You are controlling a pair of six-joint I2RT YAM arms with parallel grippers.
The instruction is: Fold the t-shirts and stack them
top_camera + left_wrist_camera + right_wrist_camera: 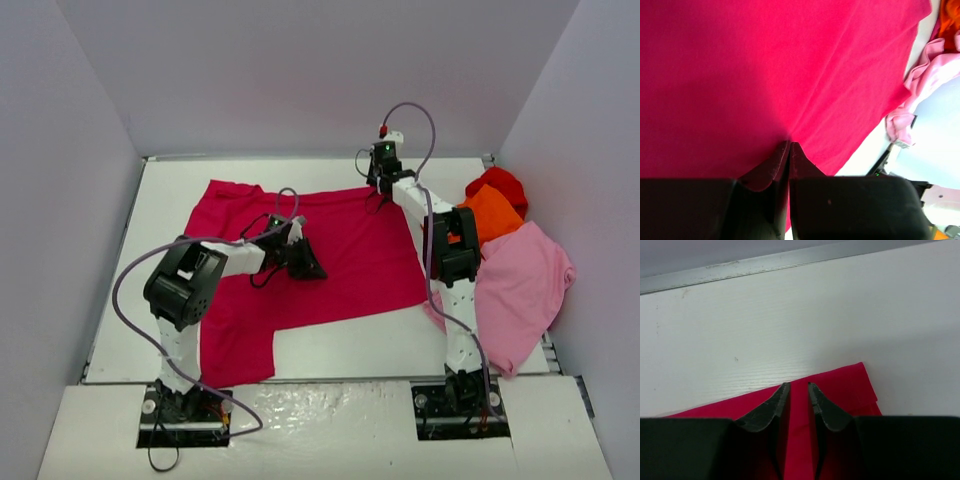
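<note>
The crimson-magenta t-shirt [350,260] lies spread on the white table [350,335], one sleeve hanging toward the near left. My left gripper [312,266] rests low on the shirt's middle. In the left wrist view [790,144] its jaws are shut on a pinch of cloth [765,65], with creases running out from the tips. My right gripper [380,192] is at the shirt's far right corner. In the right wrist view [798,385] its jaws stand close together with a strip of the hem [850,390] between them.
A light pink shirt [525,285], an orange one [490,215] and a bright red one [500,183] lie heaped at the right edge, beside the right arm. The pink [935,65] and orange [950,30] ones also show in the left wrist view. Walls close in the table on three sides.
</note>
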